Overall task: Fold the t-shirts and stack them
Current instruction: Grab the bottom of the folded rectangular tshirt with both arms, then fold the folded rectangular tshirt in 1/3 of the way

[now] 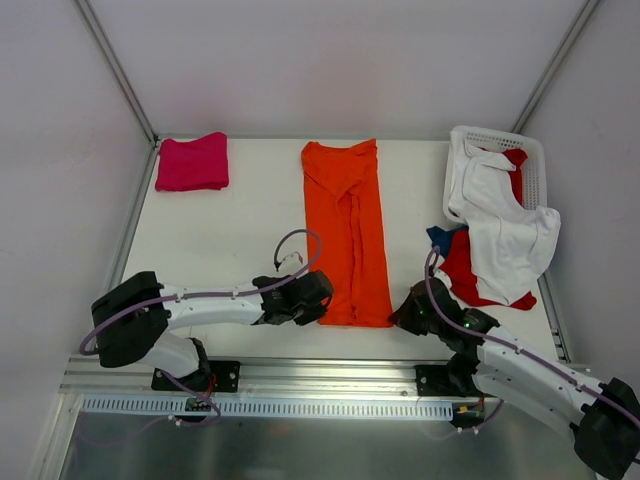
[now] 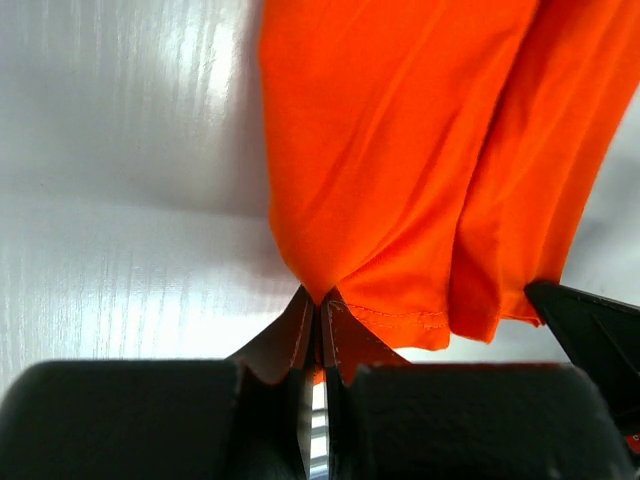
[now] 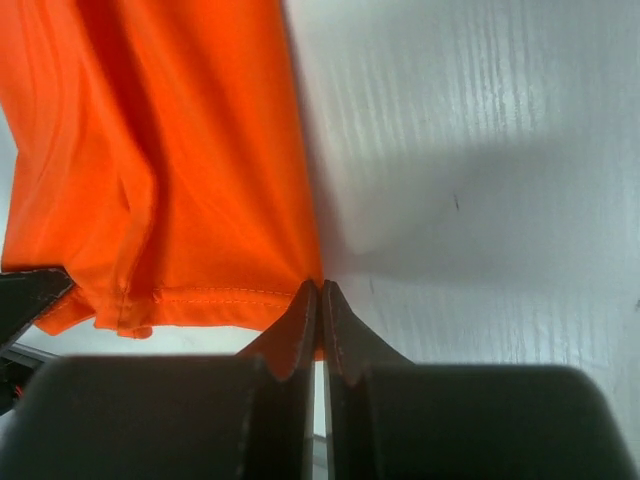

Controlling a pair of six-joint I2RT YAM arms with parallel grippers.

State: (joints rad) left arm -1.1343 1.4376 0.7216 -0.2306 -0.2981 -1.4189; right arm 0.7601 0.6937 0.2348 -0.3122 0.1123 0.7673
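The orange t-shirt [image 1: 348,230] lies folded into a long strip down the middle of the table. My left gripper [image 1: 322,300] is shut on its near left corner [image 2: 318,292]. My right gripper [image 1: 398,312] is shut on its near right corner [image 3: 318,285]. The hem edge [image 3: 200,300] is a little inside the table's near edge. A folded magenta-pink t-shirt [image 1: 191,161] lies at the far left. A white t-shirt [image 1: 505,225] drapes out of the basket over a red one [image 1: 466,272] and a dark blue one [image 1: 440,238].
The white slotted basket [image 1: 492,140] stands at the far right corner. Grey walls close in the table on three sides. A metal rail [image 1: 300,385] runs along the near edge.
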